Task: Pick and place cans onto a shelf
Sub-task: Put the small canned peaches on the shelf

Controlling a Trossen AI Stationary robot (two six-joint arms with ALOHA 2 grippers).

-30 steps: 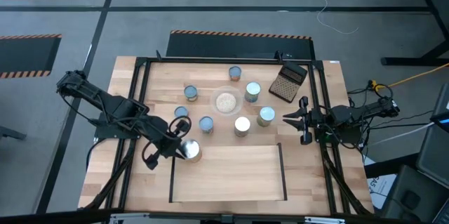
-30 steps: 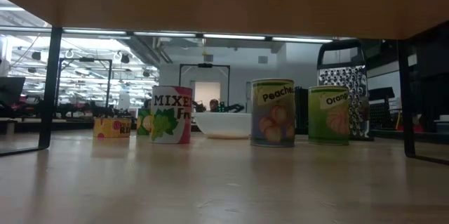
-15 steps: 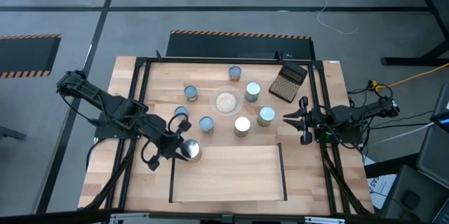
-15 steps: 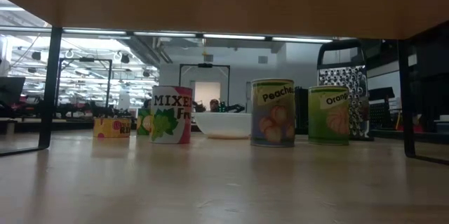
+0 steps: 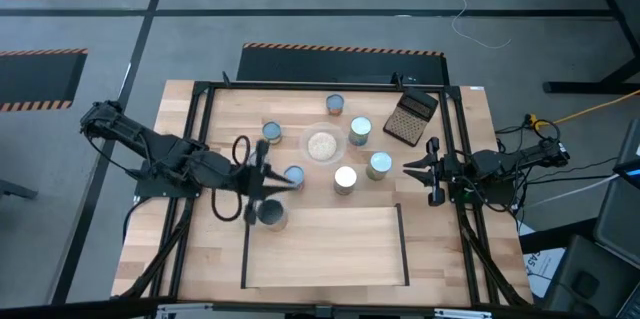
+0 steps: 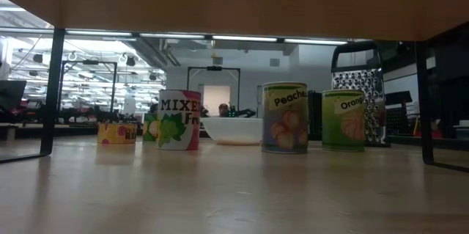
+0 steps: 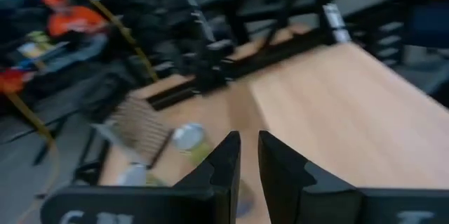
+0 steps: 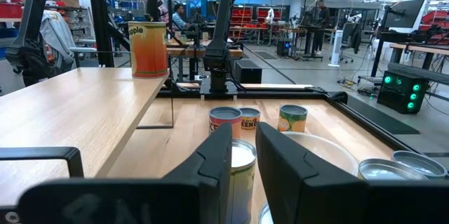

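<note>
Partly hidden under the left gripper, its fingers nearly together on nothing, one can stands on the shelf corner, while the right gripper waits narrowly parted by the table's edge.

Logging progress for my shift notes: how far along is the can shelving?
Done: one can stands on the shelf, at its corner. In hand: nothing visibly carried; the left gripper hovers just beside that can, and the right gripper waits at the table's side. Left: the other cans around the bowl.
</note>
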